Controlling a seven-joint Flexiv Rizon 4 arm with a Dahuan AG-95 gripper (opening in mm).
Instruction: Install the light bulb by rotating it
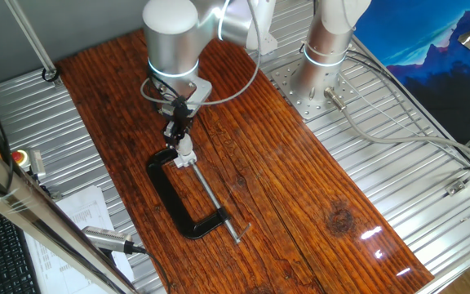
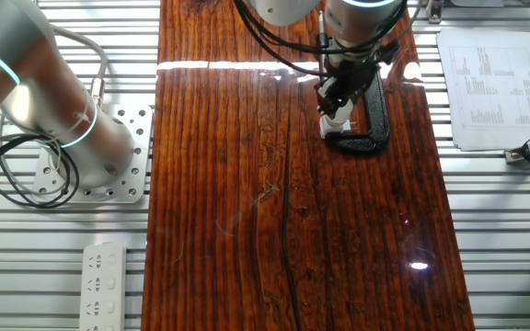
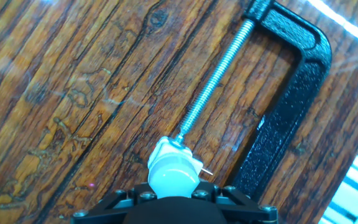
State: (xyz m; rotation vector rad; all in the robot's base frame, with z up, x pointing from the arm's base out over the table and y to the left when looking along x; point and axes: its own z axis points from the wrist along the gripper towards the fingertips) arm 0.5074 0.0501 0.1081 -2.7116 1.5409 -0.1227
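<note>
Hand view: jaws (image 3: 174, 194) clenched on light bulb (image 3: 174, 176) (white, frosted), seated in socket block (image 3: 165, 151) beside C-clamp (image 3: 291, 106).

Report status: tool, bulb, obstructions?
Tool shut on light bulb. Bulb at socket block, held in black C-clamp. Nothing blocking.

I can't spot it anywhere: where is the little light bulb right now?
In the hand view the light bulb sits just below the gripper, over the white socket block at the screw end of the black C-clamp.
</note>
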